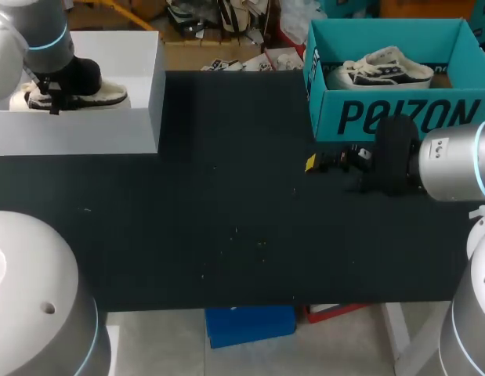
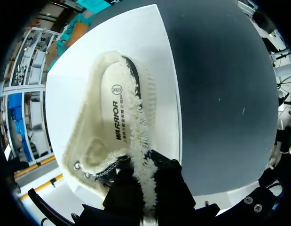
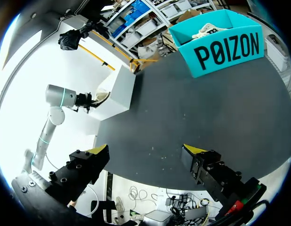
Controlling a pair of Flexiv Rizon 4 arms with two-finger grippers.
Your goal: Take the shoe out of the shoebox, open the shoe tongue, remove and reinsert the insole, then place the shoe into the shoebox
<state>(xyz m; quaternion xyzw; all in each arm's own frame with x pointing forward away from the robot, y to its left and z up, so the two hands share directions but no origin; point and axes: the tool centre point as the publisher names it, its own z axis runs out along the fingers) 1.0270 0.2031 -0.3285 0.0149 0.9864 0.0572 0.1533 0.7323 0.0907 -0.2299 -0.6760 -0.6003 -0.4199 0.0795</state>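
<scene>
L gripper (image 2: 144, 180) is pinched on the fleecy collar of the cream shoe (image 2: 112, 120), sat in the white shoebox (image 2: 157, 52), prob. to settle it in there; R gripper (image 3: 146, 155) hangs wide open, idle, over the table (image 3: 206, 108).

Robot lab: arms (image 1: 454, 160) at black table (image 1: 226, 204)

Black table (image 1: 226, 172) is taking up pretty much the whole view, showing a few pale specks near its middle. A teal box (image 1: 328, 117) is sitting at the far right corner, with a white-and-dark sneaker (image 1: 387, 69) lying inside it.
</scene>
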